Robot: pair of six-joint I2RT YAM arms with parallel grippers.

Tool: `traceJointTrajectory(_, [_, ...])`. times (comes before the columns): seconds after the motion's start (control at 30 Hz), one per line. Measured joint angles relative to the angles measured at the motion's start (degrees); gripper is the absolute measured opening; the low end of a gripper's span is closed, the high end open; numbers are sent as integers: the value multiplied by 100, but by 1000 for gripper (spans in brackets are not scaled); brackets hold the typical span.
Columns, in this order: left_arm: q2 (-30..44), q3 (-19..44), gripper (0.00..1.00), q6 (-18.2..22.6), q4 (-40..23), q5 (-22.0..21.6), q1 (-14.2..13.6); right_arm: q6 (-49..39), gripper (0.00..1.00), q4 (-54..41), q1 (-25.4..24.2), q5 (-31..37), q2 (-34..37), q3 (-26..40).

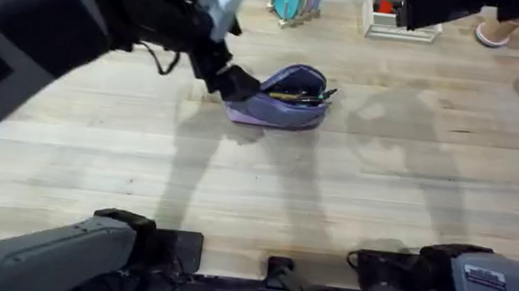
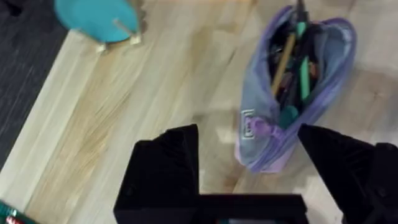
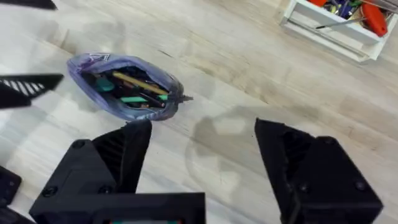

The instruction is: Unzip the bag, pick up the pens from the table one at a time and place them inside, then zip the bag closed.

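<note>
purple bag (image 1: 280,107) lying unzipped on the bench (image 1: 350,192), pens (image 2: 303,65) showing inside, left tool (image 2: 249,146) spreading at its left end, right tool (image 3: 202,143) hanging spread

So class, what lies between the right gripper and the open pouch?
Only bare table: in the right wrist view, planks separate the right gripper from the pouch.

The lavender bag (image 1: 283,98) lies unzipped on the wooden table (image 1: 331,191), mouth gaping, with pens (image 3: 134,90) resting inside, green and dark among them.
</note>
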Motion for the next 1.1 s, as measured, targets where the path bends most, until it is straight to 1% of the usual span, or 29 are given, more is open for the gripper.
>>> traceJointTrajectory(0.03, [-15, 0, 993, 1, 0, 66, 106, 0, 996, 0, 0, 0, 0, 0])
traceJointTrajectory(0.2, [-59, 0, 993, 34, -38, 625, 857, 0, 996, 0, 0, 0, 0, 0])
traceJointTrajectory(0.33, [-59, 0, 994, 263, -270, 1218, 1401, 9, 996, 0, 16, 0, 0, 0])
traceJointTrajectory(0.4, [-59, 0, 994, 365, -314, 1441, 1613, 14, 996, 0, 66, -33, 2, 0])
traceJointTrajectory(0.5, [-59, 0, 994, 507, -323, 1629, 1853, 26, 996, 0, 205, -185, 0, 0])
traceJointTrajectory(0.63, [-59, 0, 994, 670, -239, 1745, 2054, 26, 996, 2, 438, -307, 0, 0])
traceJointTrajectory(0.73, [-59, 0, 993, 729, -50, 1776, 2065, 26, 996, 2, 629, -346, 0, 0])
traceJointTrajectory(0.87, [-59, 0, 994, 771, -48, 1826, 2065, 27, 992, 2, 921, -368, 5, 0])
traceJointTrajectory(1.03, [-59, 0, 993, 825, -239, 1856, 2065, 27, 995, -83, 1262, -398, 58, 0])
traceJointTrajectory(1.1, [-59, 0, 993, 960, -407, 1857, 2068, 28, 995, -173, 1384, -409, 73, -2])
